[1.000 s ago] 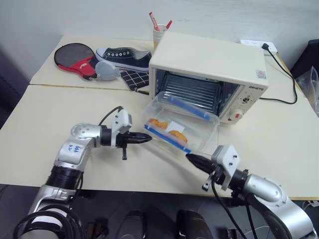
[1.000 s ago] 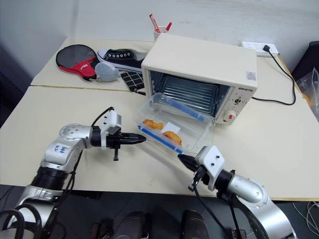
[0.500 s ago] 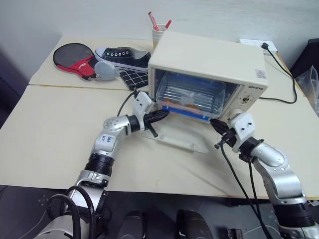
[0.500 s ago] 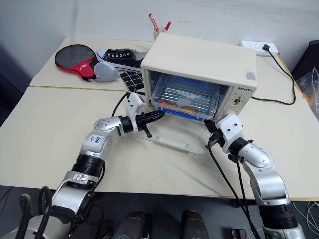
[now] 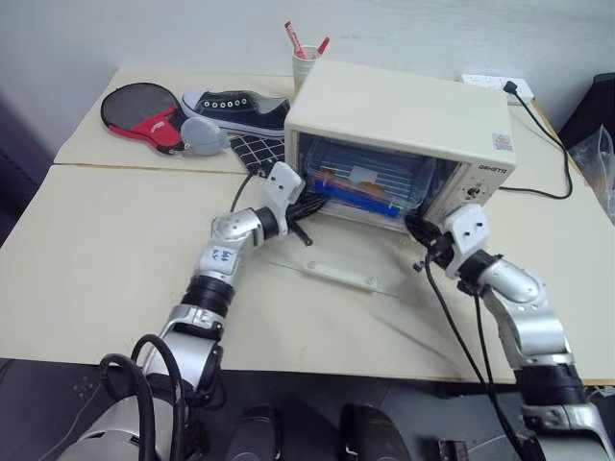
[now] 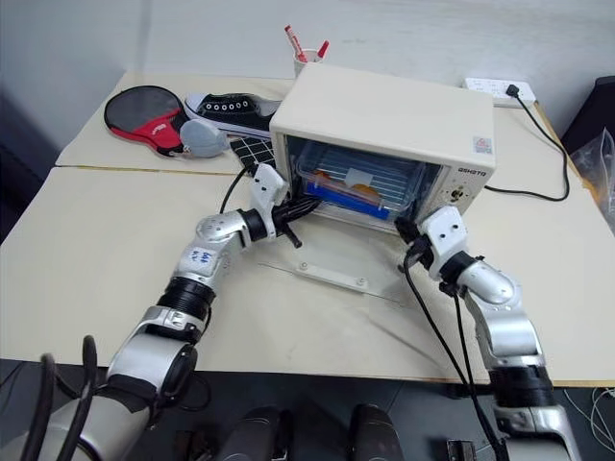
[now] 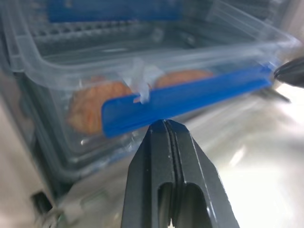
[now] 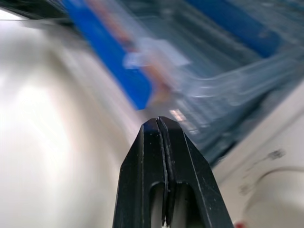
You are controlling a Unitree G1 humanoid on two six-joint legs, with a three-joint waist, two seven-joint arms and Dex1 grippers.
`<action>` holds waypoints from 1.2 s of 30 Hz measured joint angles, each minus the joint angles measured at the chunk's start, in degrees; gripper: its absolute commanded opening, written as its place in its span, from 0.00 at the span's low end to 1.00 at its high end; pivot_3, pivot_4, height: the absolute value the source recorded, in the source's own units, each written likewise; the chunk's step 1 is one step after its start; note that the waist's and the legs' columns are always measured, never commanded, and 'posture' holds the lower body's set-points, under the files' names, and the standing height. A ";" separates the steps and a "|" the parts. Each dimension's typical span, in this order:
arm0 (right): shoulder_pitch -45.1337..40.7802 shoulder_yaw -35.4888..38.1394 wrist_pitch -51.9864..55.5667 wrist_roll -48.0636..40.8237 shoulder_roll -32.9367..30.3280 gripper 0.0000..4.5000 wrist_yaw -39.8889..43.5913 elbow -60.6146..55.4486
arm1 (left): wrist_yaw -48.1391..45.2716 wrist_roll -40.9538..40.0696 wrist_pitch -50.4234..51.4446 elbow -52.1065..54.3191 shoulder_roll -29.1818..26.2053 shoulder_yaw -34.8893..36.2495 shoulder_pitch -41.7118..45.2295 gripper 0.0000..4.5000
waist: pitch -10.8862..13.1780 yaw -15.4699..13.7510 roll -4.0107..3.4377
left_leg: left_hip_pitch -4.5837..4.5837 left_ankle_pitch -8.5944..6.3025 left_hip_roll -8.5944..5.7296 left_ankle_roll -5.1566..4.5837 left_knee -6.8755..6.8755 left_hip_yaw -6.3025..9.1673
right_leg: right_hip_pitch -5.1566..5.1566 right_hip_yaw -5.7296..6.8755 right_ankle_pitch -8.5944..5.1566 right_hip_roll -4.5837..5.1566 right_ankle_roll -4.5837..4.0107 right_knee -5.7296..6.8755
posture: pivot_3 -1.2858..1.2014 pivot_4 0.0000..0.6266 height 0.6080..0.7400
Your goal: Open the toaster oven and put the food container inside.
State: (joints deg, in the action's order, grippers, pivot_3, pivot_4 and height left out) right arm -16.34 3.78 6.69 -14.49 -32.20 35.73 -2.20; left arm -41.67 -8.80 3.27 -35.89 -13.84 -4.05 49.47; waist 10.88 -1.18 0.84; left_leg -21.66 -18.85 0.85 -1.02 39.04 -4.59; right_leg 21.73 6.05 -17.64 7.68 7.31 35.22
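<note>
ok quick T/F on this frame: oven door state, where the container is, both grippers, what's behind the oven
1. The toaster oven door lies open, flat on the table. True.
2. The food container sits on the table in front of the oven. False: it is inside the oven, on the rack.
3. The left gripper is shut, at the container's blue clip. True.
4. The right gripper is wide open. False: it is shut.
5. A shoe and a paddle lie to the left of the oven. True.
</note>
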 measured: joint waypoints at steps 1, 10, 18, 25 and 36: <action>3.56 1.36 1.17 -2.03 -1.63 0.00 2.10 -3.95 | -4.27 -0.76 1.58 3.91 -2.83 -0.44 -1.80 0.00 | 0.02 -0.01 -0.03 | -0.02 0.00 0.01 0.01 -0.05 0.03 | 0.03 0.00 0.00 0.00 0.00 -0.03 | 0.52 0.24 1.00; 17.80 10.73 4.51 -5.18 -8.56 0.00 7.19 -7.49 | -20.63 -9.91 11.83 19.24 -19.59 5.55 -13.03 0.32 | 0.02 0.01 -0.04 | 0.02 -0.02 0.22 0.02 0.01 0.21 | -0.02 -0.05 0.00 0.00 0.00 -0.01 | 0.52 0.24 1.00; 12.57 7.42 -6.09 -1.98 -5.06 0.00 11.77 10.48 | -30.60 -17.53 13.91 22.67 -26.58 11.78 -24.27 0.86 | 0.04 0.97 -0.08 | 0.14 -0.02 0.30 0.02 0.00 0.18 | -0.08 -0.08 0.00 0.03 -0.01 0.06 | 0.52 0.24 1.00; 7.50 3.18 -13.01 -1.89 0.58 0.00 15.90 14.92 | -30.21 -23.37 17.81 33.93 -29.29 17.68 -30.82 0.99 | 0.07 1.48 -0.13 | 0.18 -0.09 0.43 0.15 -0.05 0.23 | -0.08 -0.07 -0.05 -0.02 -0.09 0.07 | 0.52 0.24 1.00; 4.38 8.09 -9.76 -13.83 3.22 0.00 14.81 4.05 | -18.99 -32.64 26.53 35.23 -23.68 23.81 -28.97 0.99 | 0.13 1.32 -0.23 | 0.19 -0.11 0.39 0.14 0.01 0.27 | -0.10 -0.08 -0.04 0.02 -0.08 0.10 | 0.52 0.24 1.00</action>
State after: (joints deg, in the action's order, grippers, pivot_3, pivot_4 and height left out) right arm -11.96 11.87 -3.07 -28.32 -28.98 50.54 1.85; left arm -60.66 -41.44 29.80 -0.65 -37.52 19.77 20.51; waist 11.02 0.14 0.60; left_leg -21.47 -18.96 1.24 -0.89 39.05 -4.32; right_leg 21.62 5.97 -17.69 7.70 7.22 35.33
